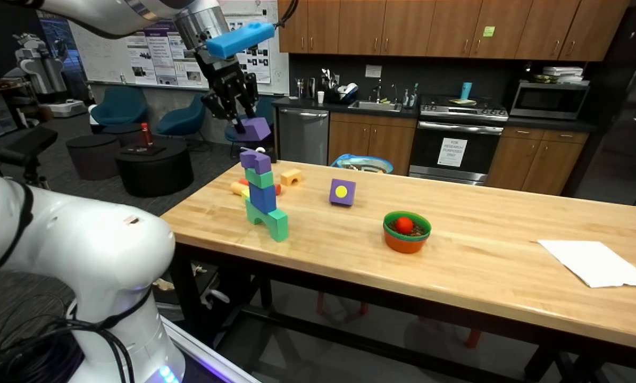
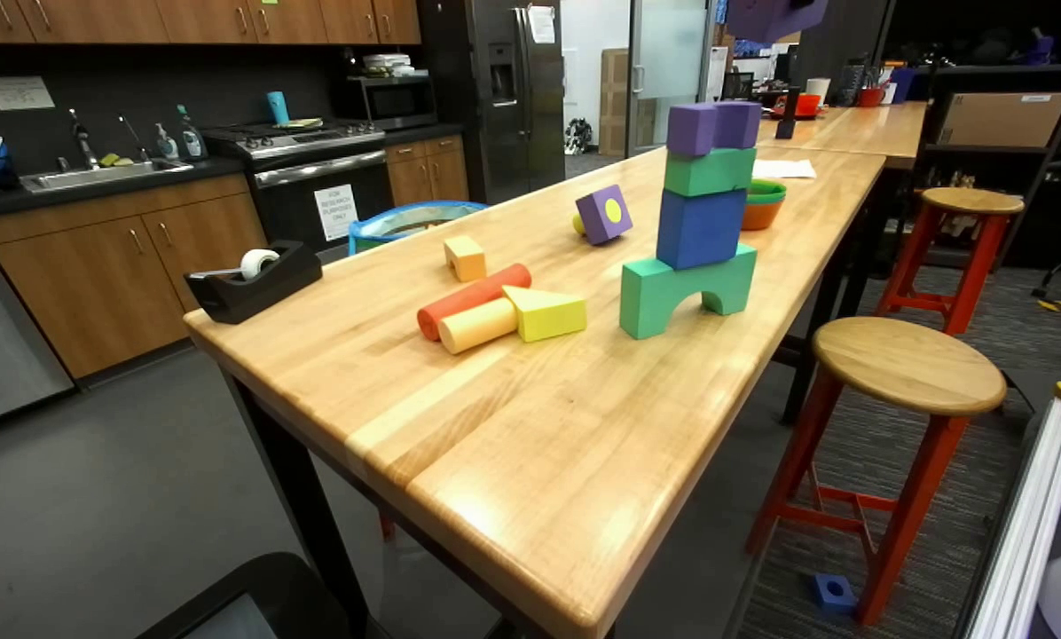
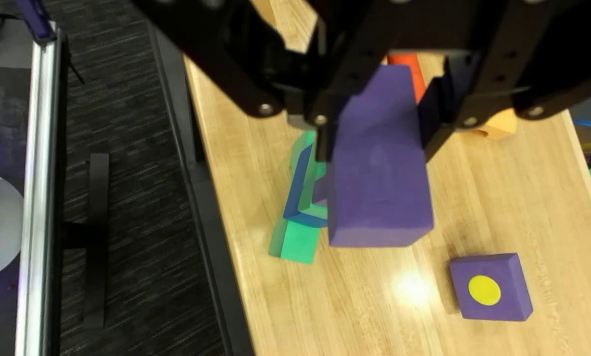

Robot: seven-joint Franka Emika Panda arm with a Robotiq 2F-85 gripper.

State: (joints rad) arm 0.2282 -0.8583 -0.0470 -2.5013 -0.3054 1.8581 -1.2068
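Wrist view — we list: gripper (image 3: pixel 377 143), jaws partway apart; purple block (image 3: pixel 380 190), clasped between them — protruding past the tips.

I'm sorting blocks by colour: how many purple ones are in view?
3: the held block in the end effector, the top block of the tower, and the yellow-dotted block on the table. Others may be hidden.

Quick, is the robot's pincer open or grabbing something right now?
Pincer: closed, holding a purple block up in the air.
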